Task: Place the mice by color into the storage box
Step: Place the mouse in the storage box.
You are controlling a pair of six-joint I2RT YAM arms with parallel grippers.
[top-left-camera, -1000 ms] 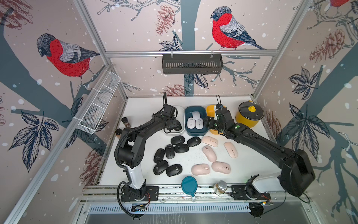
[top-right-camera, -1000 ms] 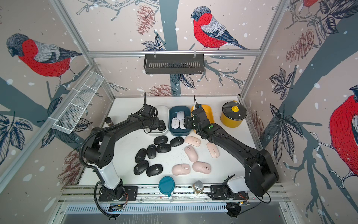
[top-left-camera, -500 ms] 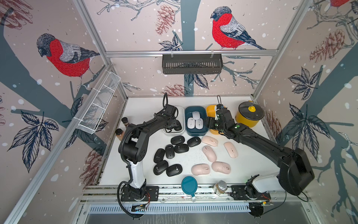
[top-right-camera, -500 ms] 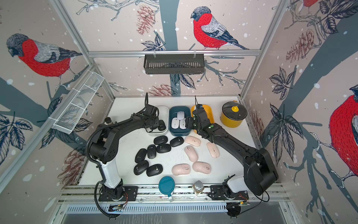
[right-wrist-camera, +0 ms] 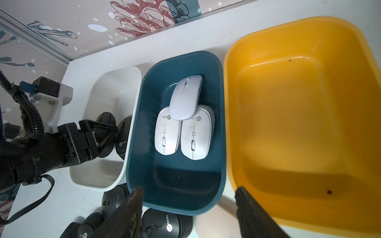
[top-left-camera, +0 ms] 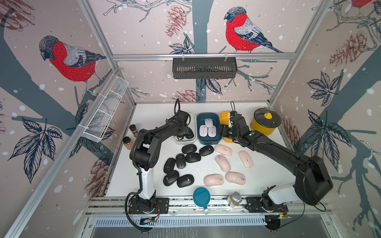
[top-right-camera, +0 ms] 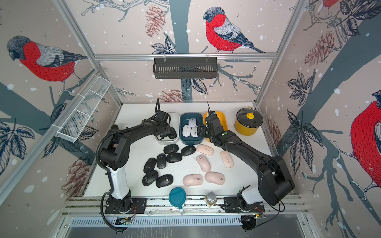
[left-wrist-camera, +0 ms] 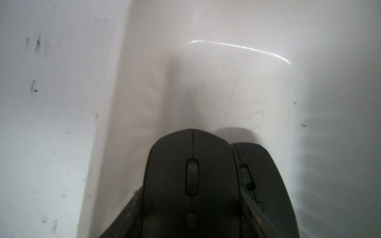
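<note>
Black mouse (left-wrist-camera: 191, 164) pinched by left hand (right-wrist-camera: 109, 131) inside white bin (right-wrist-camera: 115, 86); right hand (right-wrist-camera: 189, 191) spread.

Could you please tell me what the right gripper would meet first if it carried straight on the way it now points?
Probably the blue bin: the open right gripper points into its bare near end, short of the white mice, though depth is hard to judge.
</note>
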